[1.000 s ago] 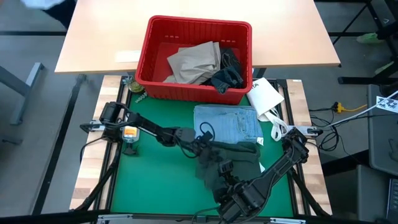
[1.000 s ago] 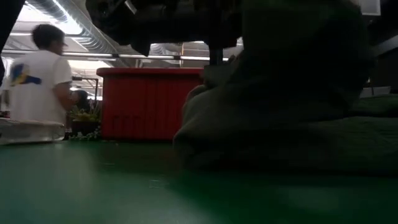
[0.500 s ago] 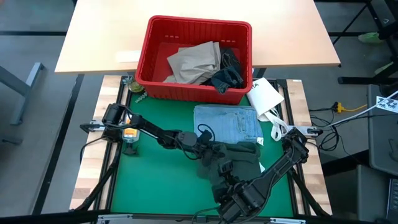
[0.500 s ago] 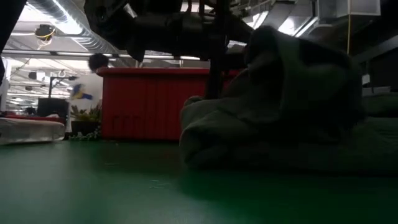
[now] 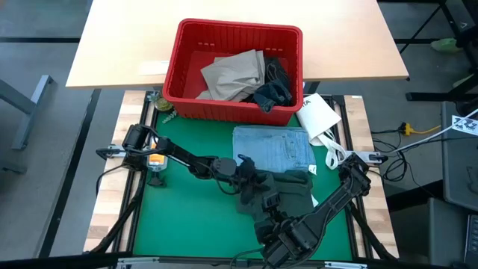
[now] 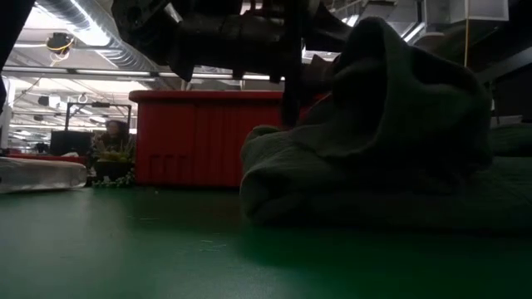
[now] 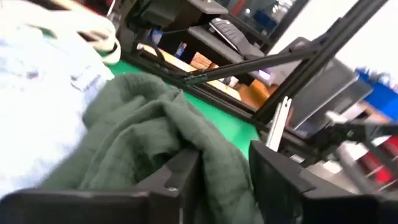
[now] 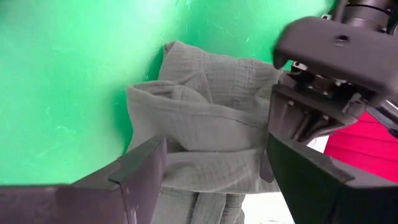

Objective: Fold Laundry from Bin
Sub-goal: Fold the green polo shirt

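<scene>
We see the dark green garment point(image 5: 280, 196) bunched on the green mat point(image 5: 183, 217), on the side of the light blue garment point(image 5: 272, 148) away from the red bin point(image 5: 233, 69), its edge lapping onto the blue one. The light blue garment lies flat just beside the bin's near wall. In the bin: tan khaki trousers point(image 5: 233, 75) and a dark blue item point(image 5: 272, 88) against one end. In the low view the green garment point(image 6: 374, 141) stands as a tall rumpled heap in front of the bin point(image 6: 204, 137).

Left gripper point(image 5: 249, 181) sits at the green heap's edge, the side facing away from the white packet point(image 5: 320, 116). In its wrist view the fingers point(image 7: 186, 171) stand parted with a fold of green cloth point(image 7: 168, 137) bulging up between them; we can't tell whether they pinch it or just straddle it.

Right gripper point(image 5: 267, 203) is at the same heap, on the side farther from the bin. Fingers point(image 8: 146, 165) spread wide, with the green cloth point(image 8: 205, 137) bunched between them and the left arm's wrist close ahead.

The packet lies off the bin's corner, beside the blue garment.
</scene>
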Controlling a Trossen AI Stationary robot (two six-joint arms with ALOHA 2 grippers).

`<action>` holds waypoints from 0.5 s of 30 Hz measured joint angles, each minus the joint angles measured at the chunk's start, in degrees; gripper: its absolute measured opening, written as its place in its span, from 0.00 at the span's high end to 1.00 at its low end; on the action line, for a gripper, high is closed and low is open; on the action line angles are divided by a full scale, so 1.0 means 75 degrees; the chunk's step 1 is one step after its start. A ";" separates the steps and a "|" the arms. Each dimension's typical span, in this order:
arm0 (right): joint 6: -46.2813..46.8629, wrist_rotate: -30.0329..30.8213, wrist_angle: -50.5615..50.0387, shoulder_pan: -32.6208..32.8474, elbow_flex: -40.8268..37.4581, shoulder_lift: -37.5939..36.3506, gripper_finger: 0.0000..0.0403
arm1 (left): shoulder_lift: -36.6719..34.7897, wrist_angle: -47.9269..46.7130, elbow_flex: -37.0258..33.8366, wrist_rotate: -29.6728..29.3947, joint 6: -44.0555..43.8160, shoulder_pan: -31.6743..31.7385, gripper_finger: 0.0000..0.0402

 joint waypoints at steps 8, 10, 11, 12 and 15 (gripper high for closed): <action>0.0020 0.0000 0.0029 0.0000 0.0000 -0.0002 0.30 | 0.0000 0.0917 -0.0009 0.0471 0.1540 0.0003 0.63; 0.0020 0.0000 0.0029 -0.0001 0.0000 0.0000 0.30 | -0.0003 0.1241 -0.0009 0.0756 0.1871 0.0003 0.64; 0.0022 0.0000 0.0030 0.0000 0.0000 -0.0001 0.30 | -0.0003 0.1369 -0.0009 0.0832 0.2003 0.0000 0.65; 0.0023 0.0000 0.0029 0.0000 0.0000 -0.0002 0.30 | -0.0003 0.1493 -0.0009 0.0879 0.2137 0.0000 0.66; 0.0102 0.0000 0.0029 0.0000 0.0000 -0.0002 0.30 | -0.0003 0.1687 -0.0009 0.0901 0.2348 0.0073 0.68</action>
